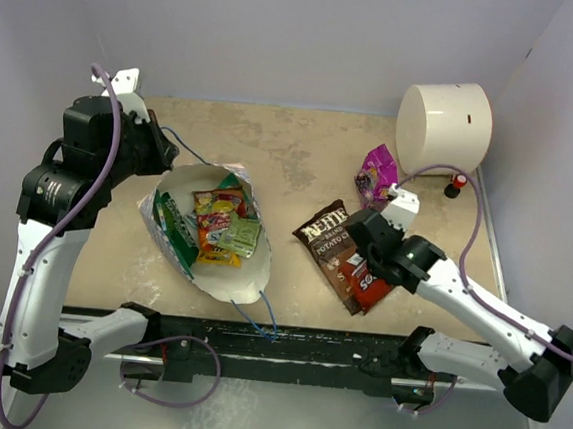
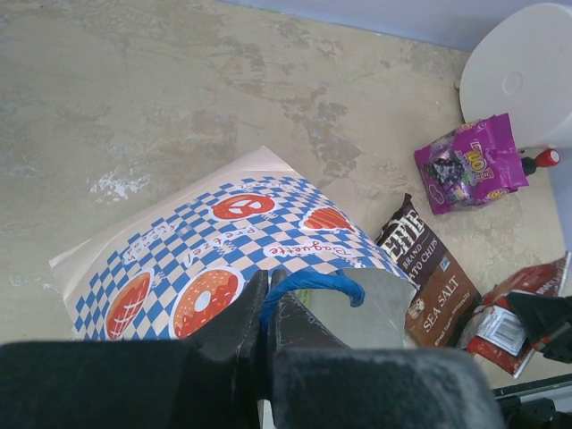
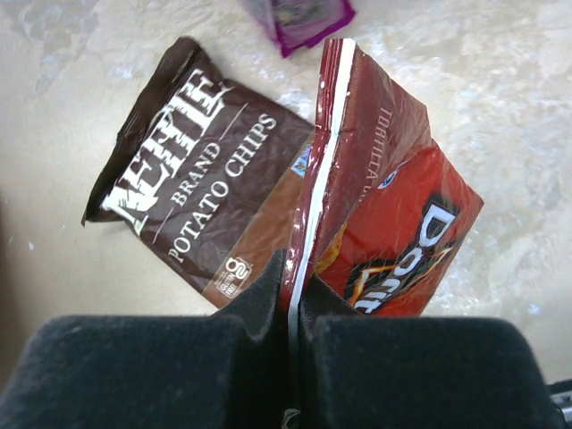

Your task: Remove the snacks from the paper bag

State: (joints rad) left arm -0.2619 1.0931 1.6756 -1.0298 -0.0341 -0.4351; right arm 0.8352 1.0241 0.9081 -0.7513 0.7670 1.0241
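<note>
The white paper bag point(image 1: 222, 281) lies open on the table's left, with several small candy packs point(image 1: 221, 231) and a green packet point(image 1: 176, 227) inside. Its checkered side shows in the left wrist view point(image 2: 179, 268). My left gripper point(image 2: 266, 308) is shut on the bag's blue cord handle point(image 2: 317, 284). My right gripper point(image 3: 293, 290) is shut on the sealed edge of the red-orange chip bag point(image 3: 393, 214), which rests partly over the dark brown chip packet point(image 3: 197, 170). From above the red bag point(image 1: 368, 292) and brown packet point(image 1: 326, 240) lie right of the paper bag. A magenta pouch point(image 1: 377, 173) lies farther back.
A large cream cylinder point(image 1: 443, 123) lies on its side at the back right, with a small red and black object point(image 1: 457, 182) beside it. A second blue cord handle point(image 1: 262, 318) hangs over the table's near edge. Grey walls close in the table on three sides.
</note>
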